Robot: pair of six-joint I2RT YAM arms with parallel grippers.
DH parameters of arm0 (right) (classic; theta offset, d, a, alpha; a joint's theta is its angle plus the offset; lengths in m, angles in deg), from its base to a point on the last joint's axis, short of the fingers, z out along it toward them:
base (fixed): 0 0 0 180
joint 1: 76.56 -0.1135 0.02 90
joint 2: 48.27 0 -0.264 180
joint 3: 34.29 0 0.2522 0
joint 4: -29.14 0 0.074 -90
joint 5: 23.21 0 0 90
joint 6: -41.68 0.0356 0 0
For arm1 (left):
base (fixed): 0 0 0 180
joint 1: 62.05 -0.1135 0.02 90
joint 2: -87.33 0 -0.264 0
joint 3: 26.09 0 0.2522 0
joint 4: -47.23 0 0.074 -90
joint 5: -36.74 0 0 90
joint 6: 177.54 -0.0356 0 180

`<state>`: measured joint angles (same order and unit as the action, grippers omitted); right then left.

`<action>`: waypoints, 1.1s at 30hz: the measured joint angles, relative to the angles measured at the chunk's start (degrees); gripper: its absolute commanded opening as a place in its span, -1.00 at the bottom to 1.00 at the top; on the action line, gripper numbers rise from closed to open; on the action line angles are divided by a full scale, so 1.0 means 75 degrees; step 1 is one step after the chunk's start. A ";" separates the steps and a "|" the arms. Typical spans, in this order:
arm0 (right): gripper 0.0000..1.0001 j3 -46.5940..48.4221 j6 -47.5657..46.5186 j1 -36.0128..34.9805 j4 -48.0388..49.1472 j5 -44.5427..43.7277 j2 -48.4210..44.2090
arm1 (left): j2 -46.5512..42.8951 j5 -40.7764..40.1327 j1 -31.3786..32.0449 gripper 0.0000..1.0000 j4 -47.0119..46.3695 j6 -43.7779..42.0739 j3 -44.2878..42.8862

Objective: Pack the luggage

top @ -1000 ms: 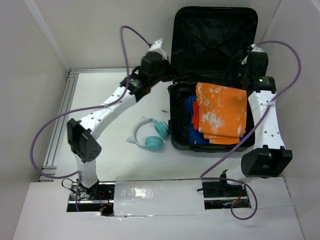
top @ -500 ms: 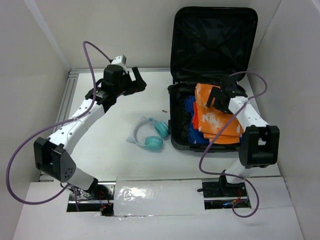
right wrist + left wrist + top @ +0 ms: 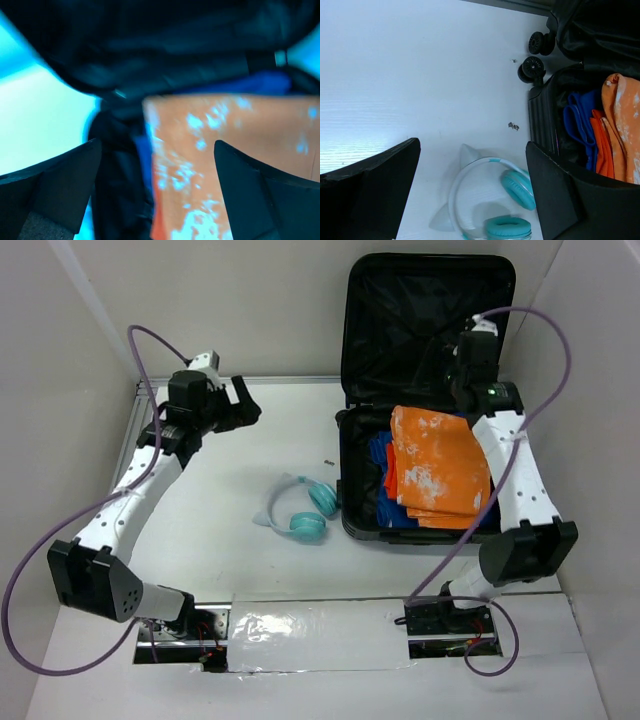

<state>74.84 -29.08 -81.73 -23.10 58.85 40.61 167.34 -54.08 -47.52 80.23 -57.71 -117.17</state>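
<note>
The luggage (image 3: 430,300) lies open at the back right, its lid upright. An orange cloth (image 3: 440,465) lies on top of a blue cloth (image 3: 380,455) in its base. White and teal headphones (image 3: 300,512) lie on the table left of it. My left gripper (image 3: 246,406) hangs open and empty over the table, far left of the luggage. Its wrist view shows the headphones (image 3: 517,187) below its fingers and the ribbed shell (image 3: 542,115). My right gripper (image 3: 452,370) is open and empty above the orange cloth (image 3: 210,150), near the hinge.
A small dark speck (image 3: 327,461) lies on the table beside the luggage wheels (image 3: 532,67). An aluminium rail (image 3: 120,490) runs along the left edge. White walls close in behind and on the right of the luggage.
The left arm swung left, away from the luggage. The right gripper dipped over the orange cloth, then rose back toward the hinge, its jaws opening wider.
</note>
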 measured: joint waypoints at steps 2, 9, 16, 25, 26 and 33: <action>1.00 0.0356 -0.0055 -0.0070 0.0131 0.0189 -0.0297 | -0.0175 0.0224 -0.0221 0.98 0.0052 -0.0227 0.0017; 1.00 -0.0498 -0.0140 -0.0516 0.0807 0.0930 -0.1451 | -0.1151 0.1303 -0.0769 0.98 0.0041 -0.0854 0.0490; 1.00 -0.0930 -0.0195 -0.0612 0.0778 -0.0003 -0.0892 | -0.2127 0.1550 -0.0801 0.98 0.0248 -0.0941 0.1880; 0.82 -0.0909 -0.0233 0.0804 0.0769 -0.0583 0.0752 | -0.2911 0.1434 -0.0933 0.98 0.0635 -0.0915 0.2865; 0.82 -0.0912 -0.0233 0.0848 0.0769 -0.0580 0.0816 | -0.2908 0.1411 -0.0944 0.98 0.0632 -0.0915 0.2871; 0.72 -0.1148 -0.0227 0.1262 0.0915 -0.0350 0.1466 | -0.2142 0.1364 -0.1241 0.98 0.0379 -0.0726 0.3072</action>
<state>66.23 -30.78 -72.26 -16.23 56.22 51.60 151.27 -43.85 -56.83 83.08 -63.16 -94.14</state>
